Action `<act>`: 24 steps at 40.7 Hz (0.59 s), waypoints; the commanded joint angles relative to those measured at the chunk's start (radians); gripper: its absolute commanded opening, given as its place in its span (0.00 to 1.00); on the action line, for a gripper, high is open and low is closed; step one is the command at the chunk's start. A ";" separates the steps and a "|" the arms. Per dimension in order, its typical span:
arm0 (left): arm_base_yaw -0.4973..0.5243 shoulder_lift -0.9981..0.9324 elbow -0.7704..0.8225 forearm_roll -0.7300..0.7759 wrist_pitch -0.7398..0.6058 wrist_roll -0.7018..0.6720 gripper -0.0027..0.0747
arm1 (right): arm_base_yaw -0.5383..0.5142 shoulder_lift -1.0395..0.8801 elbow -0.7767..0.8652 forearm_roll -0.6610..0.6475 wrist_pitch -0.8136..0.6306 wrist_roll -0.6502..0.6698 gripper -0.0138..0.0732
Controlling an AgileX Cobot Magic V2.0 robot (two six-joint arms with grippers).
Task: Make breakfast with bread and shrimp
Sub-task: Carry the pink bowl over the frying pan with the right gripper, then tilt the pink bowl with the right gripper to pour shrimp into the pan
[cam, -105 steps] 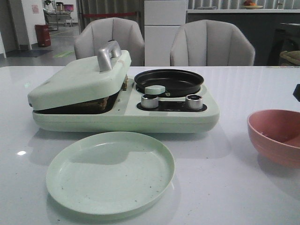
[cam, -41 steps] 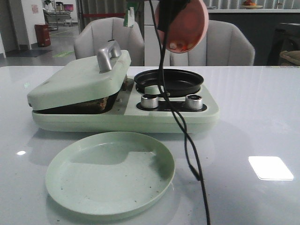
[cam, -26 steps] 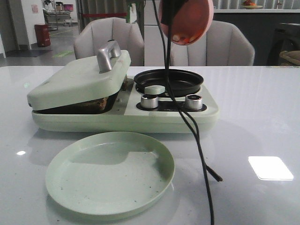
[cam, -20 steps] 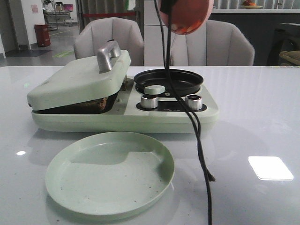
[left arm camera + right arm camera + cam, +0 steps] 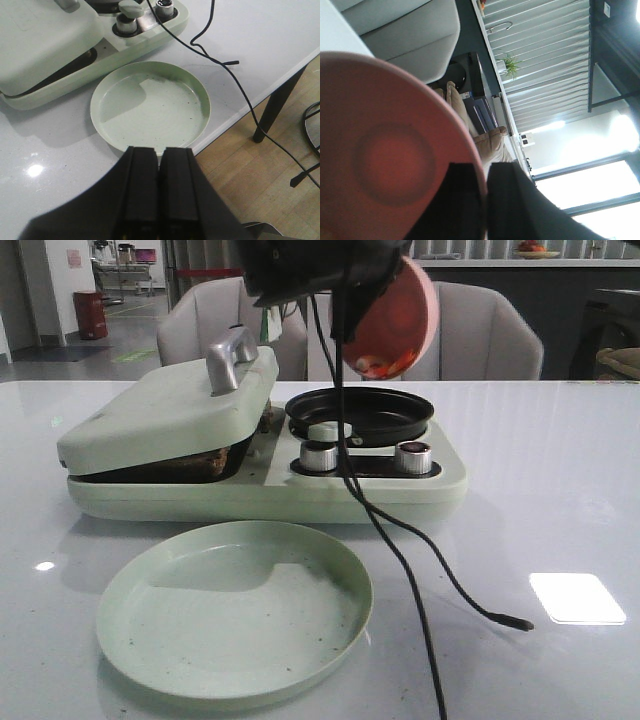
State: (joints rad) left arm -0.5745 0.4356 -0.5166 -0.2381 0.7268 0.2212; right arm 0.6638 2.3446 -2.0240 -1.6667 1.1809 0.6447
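My right gripper (image 5: 485, 175) is shut on the rim of a pink bowl (image 5: 400, 310), which is held tilted on its side above the black pan (image 5: 360, 412) of the pale green cooker (image 5: 260, 490). The shrimp (image 5: 375, 365) lies at the bowl's lowest inner edge, just over the pan. A brown edge of the bread (image 5: 195, 462) shows in the gap under the cooker's lowered lid (image 5: 170, 410). My left gripper (image 5: 160, 150) is shut and holds nothing, hanging above the table's near edge beside the empty green plate (image 5: 150, 105). It is not in the front view.
A black cable (image 5: 400, 540) hangs from the right arm, crosses the cooker's knobs (image 5: 320, 455) and trails over the white table, its end lying right of the plate (image 5: 235, 605). Two grey chairs (image 5: 470, 330) stand behind the table. The table's edge and a leg (image 5: 275, 100) show in the left wrist view.
The right arm has come lower and to the left with the bowl, tipping it closer to the pan. The cable's loose end swung out to the right on the table.
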 commanded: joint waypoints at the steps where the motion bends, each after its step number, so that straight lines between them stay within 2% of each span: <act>1: -0.003 0.007 -0.028 -0.020 -0.069 -0.004 0.16 | 0.001 -0.083 -0.033 -0.129 0.086 0.007 0.39; 24: -0.003 0.007 -0.028 -0.020 -0.069 -0.004 0.16 | 0.001 -0.162 -0.033 -0.145 0.070 0.007 0.39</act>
State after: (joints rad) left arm -0.5745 0.4356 -0.5166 -0.2381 0.7268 0.2212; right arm 0.6638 2.2789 -2.0240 -1.7069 1.1823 0.6447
